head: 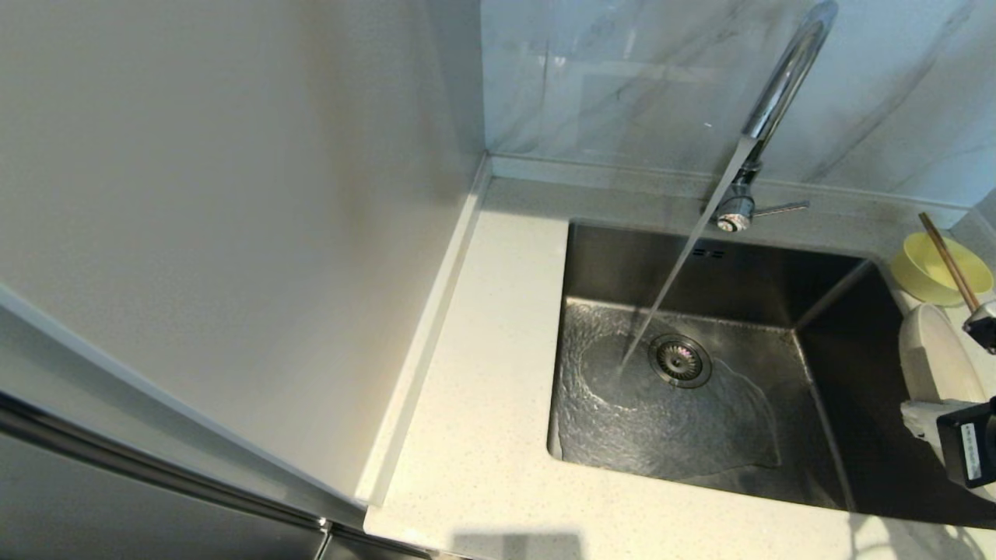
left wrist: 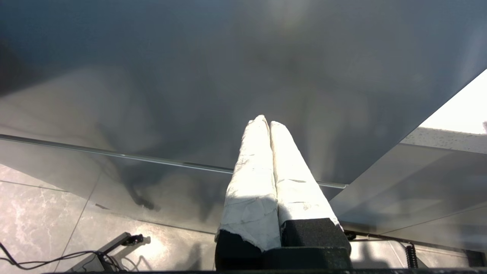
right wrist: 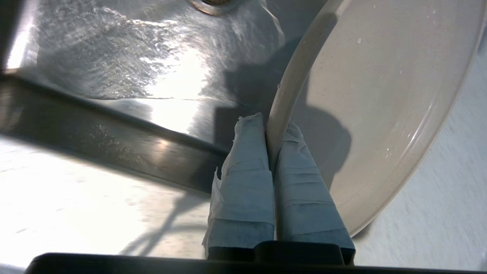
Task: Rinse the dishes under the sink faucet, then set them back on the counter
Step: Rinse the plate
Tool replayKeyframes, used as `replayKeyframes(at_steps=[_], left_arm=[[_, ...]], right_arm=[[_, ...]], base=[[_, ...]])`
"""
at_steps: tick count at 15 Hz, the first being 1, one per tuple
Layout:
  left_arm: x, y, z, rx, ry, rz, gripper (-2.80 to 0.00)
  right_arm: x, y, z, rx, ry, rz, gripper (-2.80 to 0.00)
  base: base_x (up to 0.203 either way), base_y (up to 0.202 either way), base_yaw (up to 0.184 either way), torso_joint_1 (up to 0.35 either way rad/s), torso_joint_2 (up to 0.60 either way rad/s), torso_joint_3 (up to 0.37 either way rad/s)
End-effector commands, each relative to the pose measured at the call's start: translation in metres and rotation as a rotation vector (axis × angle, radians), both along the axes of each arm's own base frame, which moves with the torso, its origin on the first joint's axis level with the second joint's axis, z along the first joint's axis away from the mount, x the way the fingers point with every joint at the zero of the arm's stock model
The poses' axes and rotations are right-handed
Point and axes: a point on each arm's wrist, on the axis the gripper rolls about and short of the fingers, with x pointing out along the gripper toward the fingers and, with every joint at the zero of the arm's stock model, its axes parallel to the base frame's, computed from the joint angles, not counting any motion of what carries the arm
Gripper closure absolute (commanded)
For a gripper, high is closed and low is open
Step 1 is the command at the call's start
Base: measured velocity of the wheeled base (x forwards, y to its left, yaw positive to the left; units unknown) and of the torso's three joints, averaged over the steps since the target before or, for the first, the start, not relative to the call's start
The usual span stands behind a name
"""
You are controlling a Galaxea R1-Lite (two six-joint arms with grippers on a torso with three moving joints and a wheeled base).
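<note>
Home kitchen, steel sink (head: 836, 435), faucet (head: 782, 85), stone counter (head: 490, 404), marble wall (head: 622, 78)

Grey-veined marble wall (head: 638, 78) behind; plain pale wall panel (head: 233, 233) at left; glossy marbled floor tiles (left wrist: 45, 213) carrying black cables (left wrist: 57, 260).
</note>
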Motion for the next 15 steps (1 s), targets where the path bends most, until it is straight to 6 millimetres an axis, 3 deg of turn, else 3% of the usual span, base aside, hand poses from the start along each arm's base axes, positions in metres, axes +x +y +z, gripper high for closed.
replayKeyframes(at_steps=[1,5,8,15], left_arm=[[0.0,0.0,0.0,0.0,0.0,0.001,0.0],[0.0,0.0,0.0,0.0,0.0,-0.001,0.0],[0.0,0.0,0.0,0.0,0.0,-0.001,0.0],[0.0,0.0,0.0,0.0,0.0,0.0,0.0]], right_arm=[[-0.001,0.015,0.006,0.001,-0.035,0.093,0.0],[0.036,0.056,0.019,0.035,-0.169,0.277,0.0],[0.056,0.087,0.026,0.164,-0.225,0.332,0.0],[0.063,0.096,0.025,0.214,-0.229,0.339,0.0]], base=[[0.0,0.0,0.0,0.0,0.0,0.0],[0.0,0.0,0.0,0.0,0.0,0.0],[0.0,0.0,0.0,0.0,0.0,0.0],[0.0,0.0,0.0,0.0,0.0,0.0]])
